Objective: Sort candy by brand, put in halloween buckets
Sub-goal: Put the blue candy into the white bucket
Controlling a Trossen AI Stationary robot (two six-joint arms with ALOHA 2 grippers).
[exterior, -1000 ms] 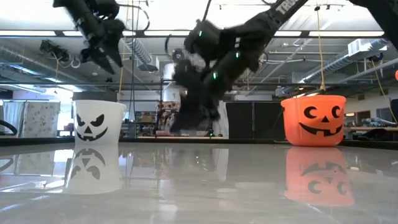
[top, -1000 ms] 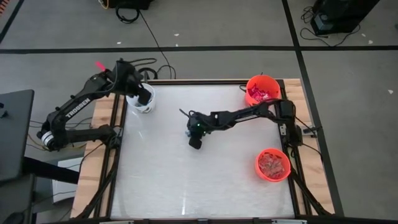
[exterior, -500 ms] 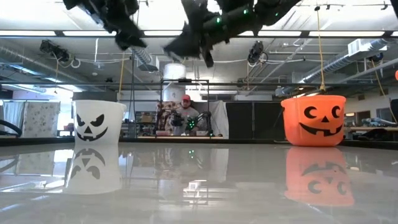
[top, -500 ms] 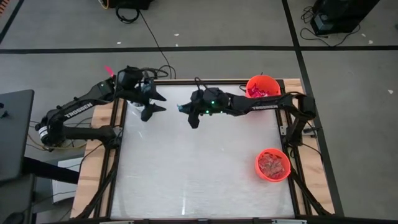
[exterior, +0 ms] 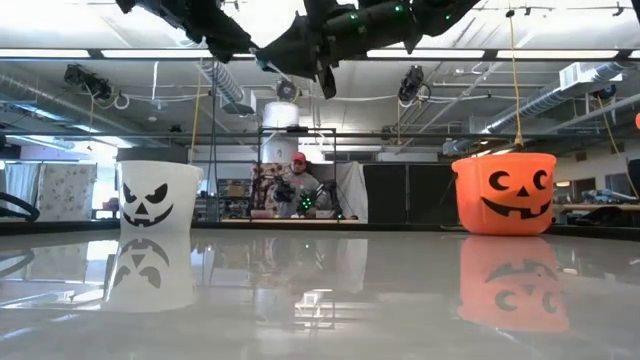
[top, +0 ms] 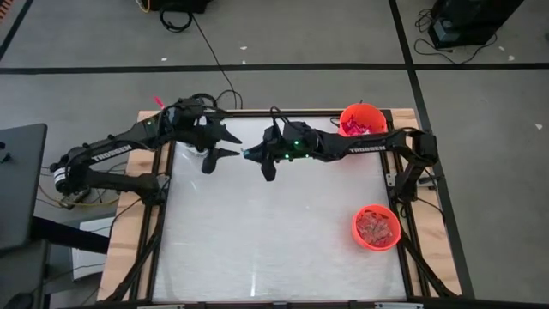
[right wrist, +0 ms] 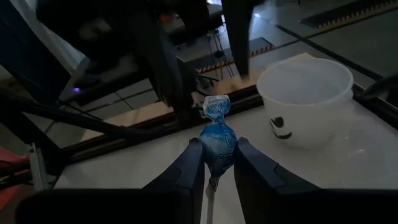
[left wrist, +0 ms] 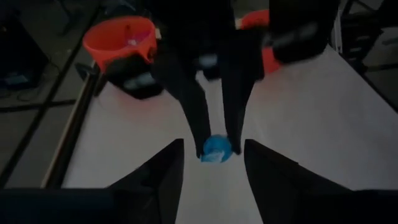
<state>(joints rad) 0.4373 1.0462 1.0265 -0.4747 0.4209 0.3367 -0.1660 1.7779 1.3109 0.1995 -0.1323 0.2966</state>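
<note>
Item: blue-wrapped candy (right wrist: 217, 144), a lollipop by the look of it, with a round glossy head, a twisted crinkled tuft at one end and a thin pale stick at the other. It is sitting clamped between the two dark fingers of the right end effector (top: 249, 153), raised over the far middle of the desk (top: 283, 240). Its long axis is running along those fingers, tuft leading outward.

Left end effector (top: 233, 142): fingers standing apart, facing the right one nose to nose, just beside the candy. In the left wrist view the same blue piece is lying straight ahead between the parted fingers, so a handover is looking likely, and the left arm is the nearer one to the white bucket (right wrist: 306, 98).

Buckets: the white one, smooth plastic, round, dark jack-o'-lantern face, is standing at the far left corner, mostly hidden under the left arm from above. Two orange buckets (top: 363, 124) (top: 377, 227), same shape, are standing along the right side, each already holding wrapped pieces.
</note>
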